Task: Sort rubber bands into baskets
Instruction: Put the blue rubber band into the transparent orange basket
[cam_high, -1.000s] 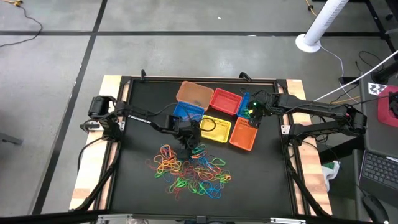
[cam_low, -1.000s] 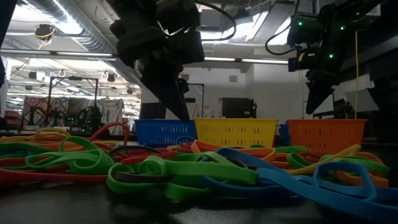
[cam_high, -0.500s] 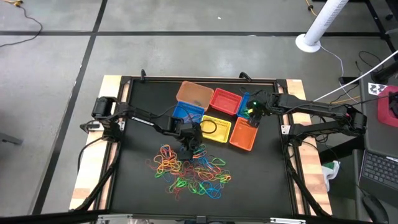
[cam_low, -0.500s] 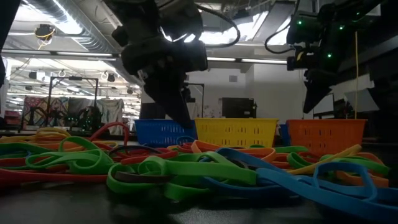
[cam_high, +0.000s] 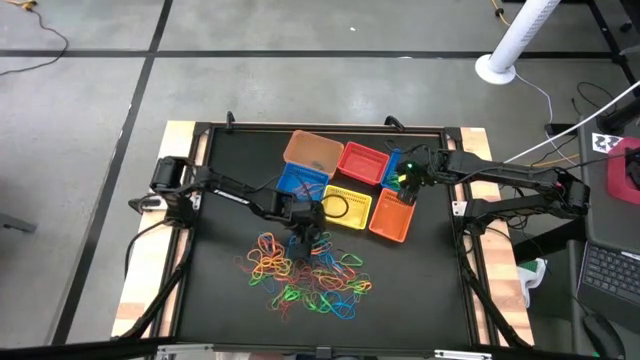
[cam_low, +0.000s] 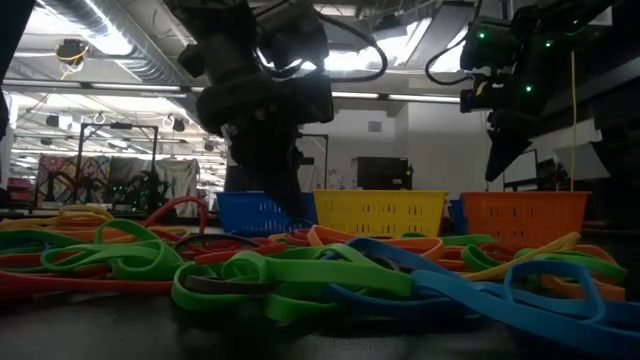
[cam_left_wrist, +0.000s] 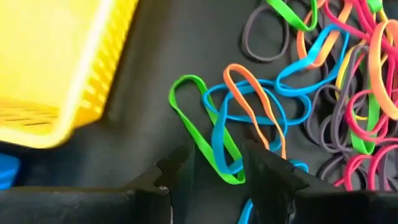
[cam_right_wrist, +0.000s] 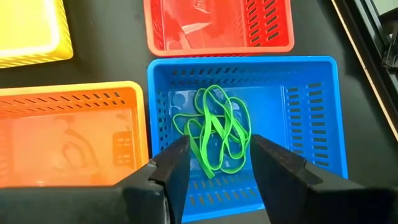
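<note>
A loose pile of rubber bands (cam_high: 305, 275) in red, orange, yellow, green and blue lies on the black mat, near the front. My left gripper (cam_high: 305, 238) hangs open, pointing steeply down over the pile's far edge. In its wrist view the fingers (cam_left_wrist: 177, 171) stand on either side of a green band (cam_left_wrist: 202, 124) and a blue band (cam_left_wrist: 249, 115) that lie crossed under an orange one. My right gripper (cam_right_wrist: 214, 155) waits open above a blue basket (cam_right_wrist: 317, 124) that holds green bands (cam_right_wrist: 214, 134).
The baskets stand in a cluster behind the pile: tan-orange (cam_high: 313, 152), red (cam_high: 362, 163), blue (cam_high: 298, 180), yellow (cam_high: 350, 208), and orange (cam_high: 392, 218). The yellow basket's corner (cam_left_wrist: 56, 74) is close beside my left gripper. Bare mat lies to the left.
My left gripper has sunk a little toward the far edge of the pile, staying open. The bands and baskets have not moved.
</note>
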